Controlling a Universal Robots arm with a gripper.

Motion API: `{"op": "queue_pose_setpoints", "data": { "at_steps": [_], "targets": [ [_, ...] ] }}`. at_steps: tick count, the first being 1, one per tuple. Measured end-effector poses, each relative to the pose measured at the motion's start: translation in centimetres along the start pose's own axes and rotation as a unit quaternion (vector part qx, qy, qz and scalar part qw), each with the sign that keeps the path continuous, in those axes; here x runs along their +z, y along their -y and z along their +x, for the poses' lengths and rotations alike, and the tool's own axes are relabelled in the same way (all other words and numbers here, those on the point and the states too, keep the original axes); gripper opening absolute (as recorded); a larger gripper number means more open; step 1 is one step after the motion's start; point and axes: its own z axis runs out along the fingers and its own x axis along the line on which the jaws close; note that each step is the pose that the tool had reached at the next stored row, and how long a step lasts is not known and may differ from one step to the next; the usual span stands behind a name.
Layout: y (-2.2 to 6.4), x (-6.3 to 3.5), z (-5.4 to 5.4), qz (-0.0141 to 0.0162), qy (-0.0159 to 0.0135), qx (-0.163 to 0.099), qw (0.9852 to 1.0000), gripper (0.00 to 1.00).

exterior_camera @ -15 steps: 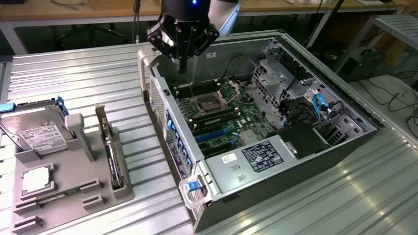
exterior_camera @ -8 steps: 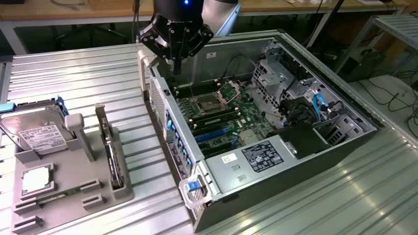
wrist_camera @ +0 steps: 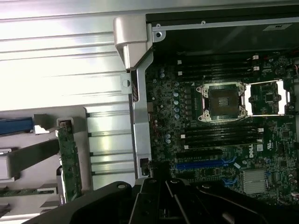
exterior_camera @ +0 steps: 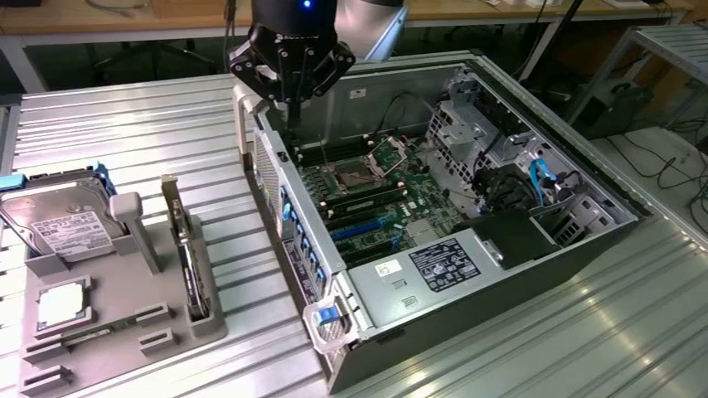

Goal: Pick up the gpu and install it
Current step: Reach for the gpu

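Gripper, exterior view: our gripper (exterior_camera: 293, 104) hangs empty, fingers together, over the computer case (exterior_camera: 271, 178) at its rim on the exterior view's left.
Card, exterior view: gpu (exterior_camera: 191, 265) stands edge-on in the gray holder (exterior_camera: 111, 286), beside the hard drive (exterior_camera: 55, 220), well apart from us.
Card, wrist view: untouched in its slot; we sit above the motherboard (wrist_camera: 210, 140).
Doing it well: we judge the fingers must part, square across the thin edge, then lift straight.
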Motion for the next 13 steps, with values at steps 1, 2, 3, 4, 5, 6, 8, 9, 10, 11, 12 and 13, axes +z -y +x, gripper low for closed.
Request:
{"op": "queue_pose_setpoints", "data": {
  "at_steps": [1,2,3,4,5,6,8,9,10,11,12,13],
  "targets": [
    [0.01,0.00,0.1,0.0000,0.0000,0.000,1.0000,0.11],
    [0.02,-0.01,0.2,0.0000,0.0000,0.000,1.0000,0.11],
    [0.03,-0.01,0.3,0.0000,0.0000,0.000,1.0000,0.11],
    [0.03,-0.01,0.4,0.0000,0.0000,0.000,1.0000,0.11],
    [0.04,-0.01,0.6,0.0000,0.0000,0.000,1.0000,0.11],
    [0.05,-0.02,0.7,0.0000,-0.0001,0.000,1.0000,0.11],
    [0.07,-0.02,0.9,0.0000,-0.0001,0.000,1.0000,0.11],
    [0.08,-0.02,1.1,0.0000,-0.0001,0.000,1.0000,0.11],
    [0.09,-0.03,1.2,0.0000,-0.0001,0.000,1.0000,0.11],
    [0.10,-0.03,1.3,0.0000,-0.0001,0.000,1.0000,0.11],
    [0.11,-0.03,1.5,0.0000,-0.0001,0.000,1.0000,0.11],
    [0.12,-0.04,1.6,0.0000,-0.0001,0.000,1.0000,0.11]
  ]
}}
